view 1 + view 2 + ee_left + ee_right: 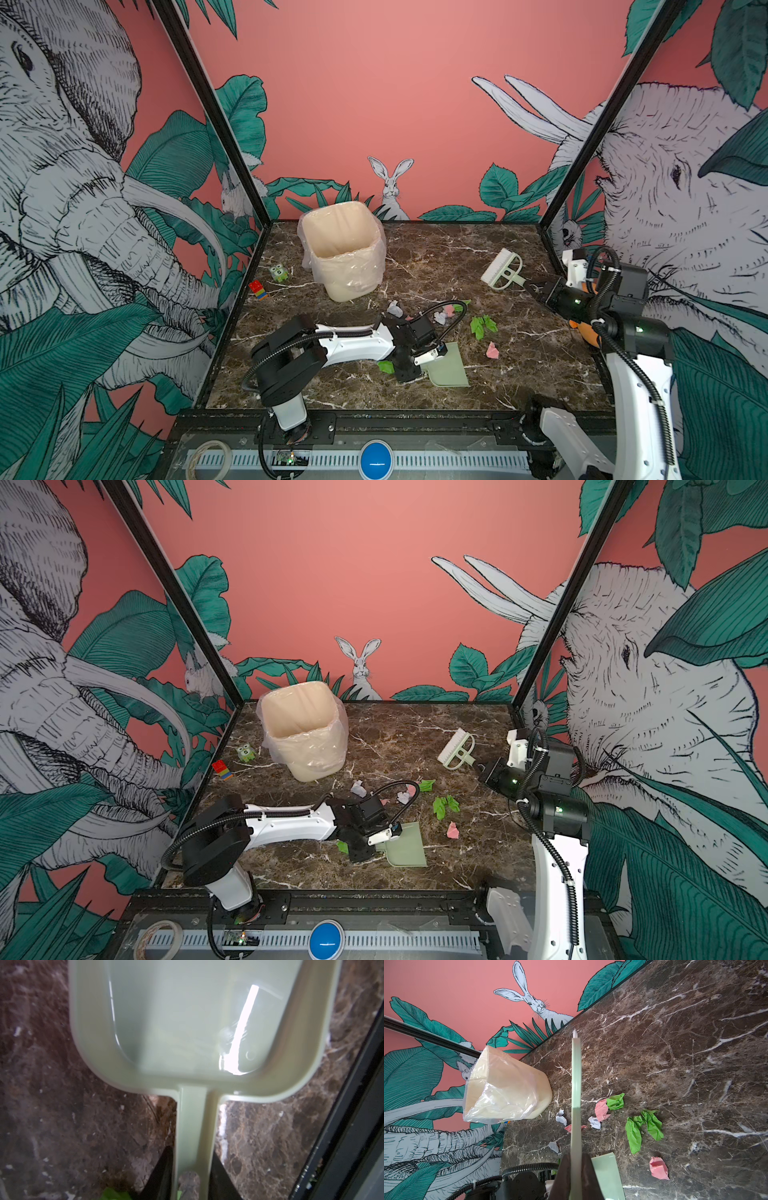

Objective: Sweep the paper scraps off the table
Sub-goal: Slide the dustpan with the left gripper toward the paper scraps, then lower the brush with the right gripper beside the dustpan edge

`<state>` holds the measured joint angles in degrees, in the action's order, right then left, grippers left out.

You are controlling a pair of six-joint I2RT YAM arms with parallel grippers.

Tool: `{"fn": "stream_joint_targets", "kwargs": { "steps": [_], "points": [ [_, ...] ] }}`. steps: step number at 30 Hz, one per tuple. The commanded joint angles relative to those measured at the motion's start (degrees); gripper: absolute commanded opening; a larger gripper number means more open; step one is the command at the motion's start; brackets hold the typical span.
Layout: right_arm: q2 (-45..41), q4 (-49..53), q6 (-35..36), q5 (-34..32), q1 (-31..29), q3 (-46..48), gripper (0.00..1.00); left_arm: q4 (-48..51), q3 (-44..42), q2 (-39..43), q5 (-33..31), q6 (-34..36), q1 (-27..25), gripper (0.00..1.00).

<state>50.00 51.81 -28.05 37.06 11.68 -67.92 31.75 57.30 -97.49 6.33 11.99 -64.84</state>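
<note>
- Bench: not yet cleared; sweeping judged barely begun, with brush in hand and nothing gathered.
- Bin, clear liner over the rim, upright at the back left of the bench; no scraps visible inside, so nothing dumped as far as can be told.
- Dustpan low at the front middle of the bench, empty in the left wrist view; handle between the jaws of the left pincer, which are still closing, not yet tight on it.
- Brush toward the back right, handle clenched in the right pincer; well apart from the dustpan; touching the bench or not, cannot tell.
- Paper scraps all loose on the bench: green, pink and white, strewn mid-bench between bin and dustpan; one green bit just beside the left pincer.
- Left to do, by judgement: bring brush to scraps, push into dustpan, tip into bin.
- Owl figure and block near the left edge, apart from the scraps; no part of the job.
</note>
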Motion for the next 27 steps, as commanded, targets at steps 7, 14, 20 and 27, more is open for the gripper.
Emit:
{"fn": "stream_joint_targets", "kwargs": {
  "steps": [7, 14, 20, 27],
  "points": [
    [-0.6, -1.41, 0.89, 0.25, 0.19, -0.82, 0.0, 0.75, 1.76, 1.92, -1.2, -0.8, -0.02, 0.12],
    [0.06, 1.87, 3.56, -1.17, 0.18, -1.36, 0.0, 2.39, 4.1, 4.25, -2.69, -2.81, -0.02, 0.09],
    [3.11, 11.87, 10.09, -6.51, 0.03, -5.36, 0.0, 9.52, 9.13, 4.82, -3.49, -1.7, -0.02, 0.09],
    [6.34, 21.91, 13.94, -16.94, -6.65, -9.67, 0.0, 16.57, 11.78, 5.05, -2.22, 0.66, -0.02, 0.09]
  ]
}}
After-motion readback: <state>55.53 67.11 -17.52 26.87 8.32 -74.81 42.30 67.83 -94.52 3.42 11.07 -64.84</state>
